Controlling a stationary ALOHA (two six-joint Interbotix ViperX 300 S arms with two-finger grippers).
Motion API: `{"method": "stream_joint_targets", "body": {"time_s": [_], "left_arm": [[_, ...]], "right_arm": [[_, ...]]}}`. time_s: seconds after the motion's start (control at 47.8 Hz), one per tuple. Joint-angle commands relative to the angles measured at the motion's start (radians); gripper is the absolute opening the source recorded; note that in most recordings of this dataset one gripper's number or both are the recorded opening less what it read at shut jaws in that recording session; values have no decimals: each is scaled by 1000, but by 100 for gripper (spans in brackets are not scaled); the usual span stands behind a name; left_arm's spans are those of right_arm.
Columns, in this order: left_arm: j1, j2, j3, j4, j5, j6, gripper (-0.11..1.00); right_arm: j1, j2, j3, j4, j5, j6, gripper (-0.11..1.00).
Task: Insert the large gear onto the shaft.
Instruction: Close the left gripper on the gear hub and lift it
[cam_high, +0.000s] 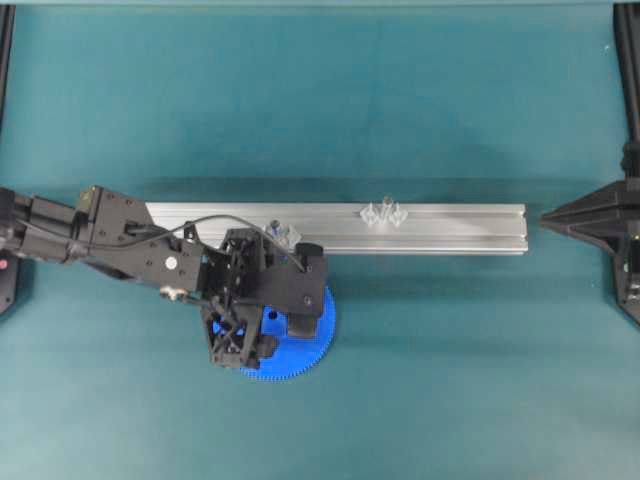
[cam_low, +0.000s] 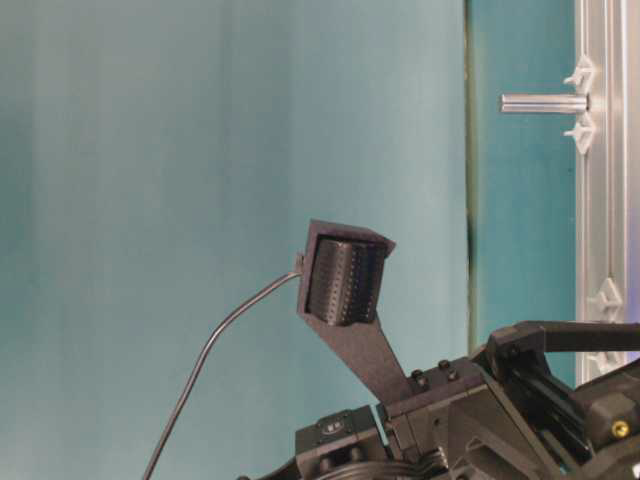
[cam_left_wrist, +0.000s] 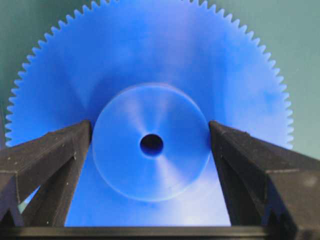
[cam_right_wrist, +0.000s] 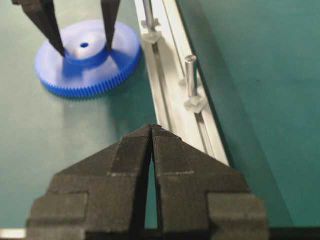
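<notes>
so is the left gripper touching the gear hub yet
Cannot tell. In the left wrist view the fingers flank the hub of the gear, edges right against it, but no view plainly shows contact or a gap.

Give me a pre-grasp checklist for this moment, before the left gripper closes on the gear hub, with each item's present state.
1. Left gripper open: ok, the fingers stand one on each side of the hub.
2. Hub centred between the fingers: ok in the left wrist view; the gaps on both sides look about even.
3. Large gear lying flat on the table: ok.
4. Fingers low enough to catch the hub: ok, the tips reach down beside the hub near the disc face in the right wrist view.
5. Shaft upright and free on the aluminium rail: ok.
6. Right gripper out of the way: ok, shut and back from the gear.
</notes>
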Motion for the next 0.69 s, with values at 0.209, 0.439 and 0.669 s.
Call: {"method": "stream_joint_targets", "body": {"time_s": [0.209,0.439,0.669], "left_arm": [[8,2,-9,3,40,29,91],[6,14,-25,3,64,29,91],[5,31,-48,3,77,29,91]], "right_arm": [[-2,8,-9,-2,-9,9,10],[-3,8,-8,-2,-9,9,10],[-2,8,-8,-2,-9,9,10]]}}
